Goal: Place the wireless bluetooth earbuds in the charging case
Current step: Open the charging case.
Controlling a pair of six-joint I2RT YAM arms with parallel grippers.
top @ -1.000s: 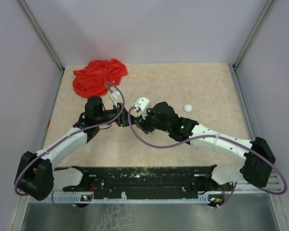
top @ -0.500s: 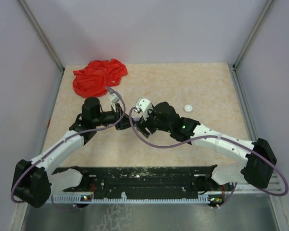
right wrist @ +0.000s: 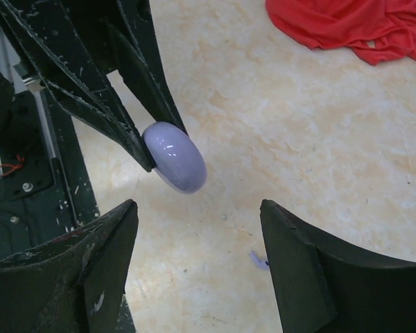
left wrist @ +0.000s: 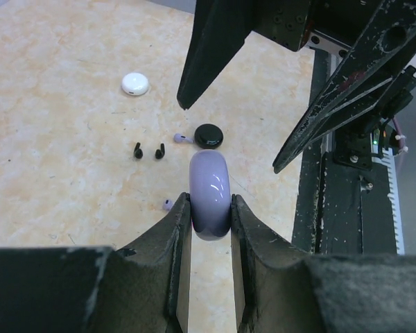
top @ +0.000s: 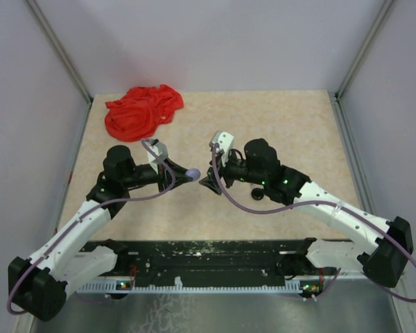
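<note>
My left gripper (left wrist: pixel 209 201) is shut on a lavender round case (left wrist: pixel 209 194), held on edge above the table; it also shows in the top view (top: pixel 192 173). My right gripper (right wrist: pixel 196 215) is open and empty, facing that case (right wrist: pixel 175 157) from a short way off. On the table lie two lavender earbuds (left wrist: pixel 182 138) (left wrist: pixel 168 204), two black earbuds (left wrist: pixel 137 150) (left wrist: pixel 159 150), a black round case (left wrist: pixel 209 135) and a white round case (left wrist: pixel 135 84). One lavender earbud (right wrist: pixel 258 260) lies by the right finger. No white earbuds show.
A crumpled red cloth (top: pixel 142 111) lies at the back left of the table. The black rail (top: pixel 194 253) with the arm bases runs along the near edge. Grey walls close in the table on three sides.
The two grippers, close together before, have drawn slightly apart. The left arm rose a little with the lavender case. The right arm also rose and now hides the white case in the top view.
</note>
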